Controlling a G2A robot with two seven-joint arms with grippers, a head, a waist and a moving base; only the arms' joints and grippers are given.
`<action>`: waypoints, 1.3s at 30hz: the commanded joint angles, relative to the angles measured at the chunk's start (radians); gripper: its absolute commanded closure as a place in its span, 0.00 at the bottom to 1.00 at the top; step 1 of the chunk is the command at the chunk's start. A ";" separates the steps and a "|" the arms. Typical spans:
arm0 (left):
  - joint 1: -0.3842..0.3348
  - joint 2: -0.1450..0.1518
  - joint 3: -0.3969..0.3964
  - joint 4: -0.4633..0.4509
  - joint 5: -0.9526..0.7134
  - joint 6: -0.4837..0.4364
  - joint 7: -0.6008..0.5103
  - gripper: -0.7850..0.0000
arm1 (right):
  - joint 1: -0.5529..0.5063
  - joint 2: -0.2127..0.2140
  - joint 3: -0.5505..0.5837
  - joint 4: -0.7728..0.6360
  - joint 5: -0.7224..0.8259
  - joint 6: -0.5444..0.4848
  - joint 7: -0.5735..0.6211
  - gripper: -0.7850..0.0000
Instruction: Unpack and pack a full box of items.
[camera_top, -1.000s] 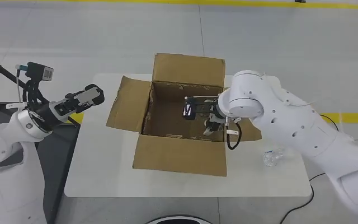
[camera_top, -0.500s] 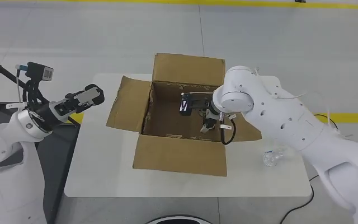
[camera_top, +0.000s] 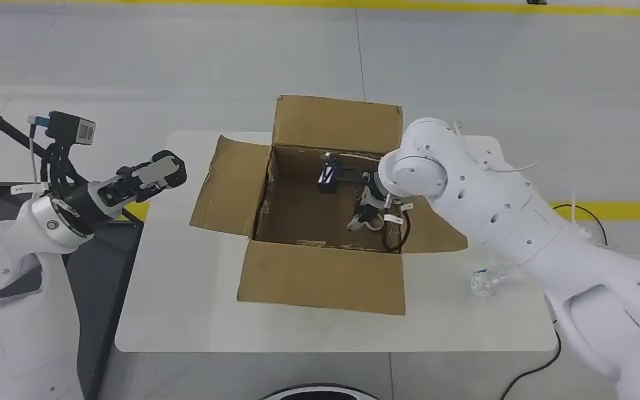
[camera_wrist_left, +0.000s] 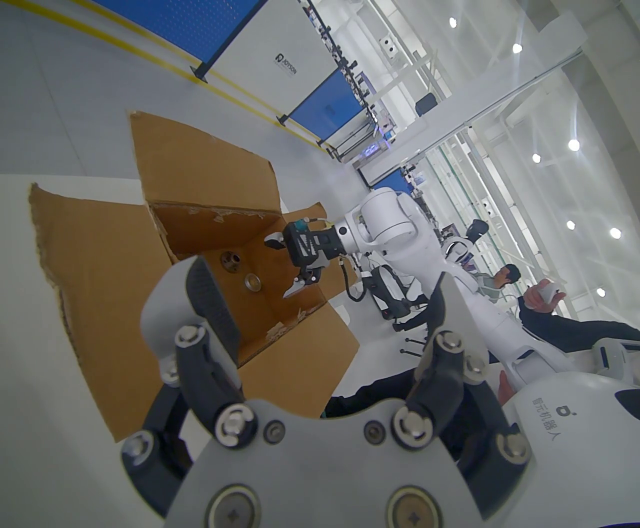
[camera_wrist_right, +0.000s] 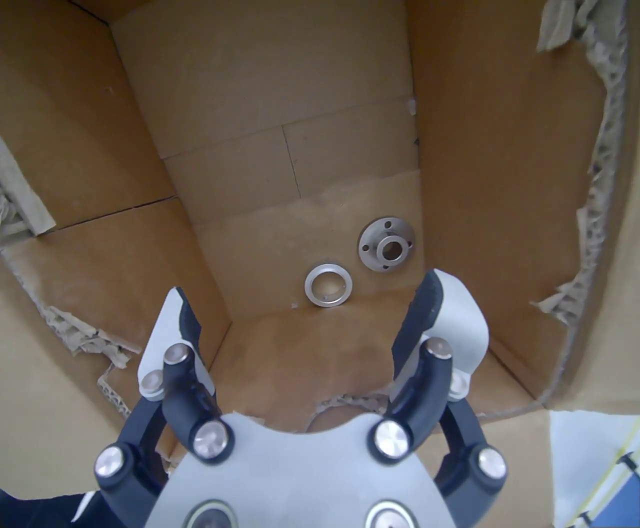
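A pale grey floor (camera_top: 180, 70) crossed by a yellow line (camera_top: 400, 6) surrounds the white tabletop (camera_top: 180, 310), with blue wall panels (camera_wrist_left: 215, 20) and rows of round ceiling lights (camera_wrist_left: 573, 145) in the bright hall beyond

The right claw (camera_wrist_right: 306, 287) points down with its fingers (camera_wrist_right: 442, 300) spread wide, and its white arm (camera_top: 480, 205) bends above it. Far off to one side, the left claw (camera_wrist_left: 320, 274) gapes too.
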 joint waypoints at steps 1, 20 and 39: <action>0.000 0.000 0.000 0.000 0.000 0.000 0.000 0.00 | 0.002 -0.021 -0.004 0.045 0.028 0.012 0.028 0.00; 0.000 0.000 0.000 0.000 0.000 0.000 0.000 0.00 | 0.001 -0.130 -0.033 0.229 0.006 0.006 0.004 0.00; 0.000 0.000 0.000 0.000 0.000 0.000 0.000 0.00 | -0.018 -0.172 -0.036 0.329 -0.164 -0.105 -0.070 0.22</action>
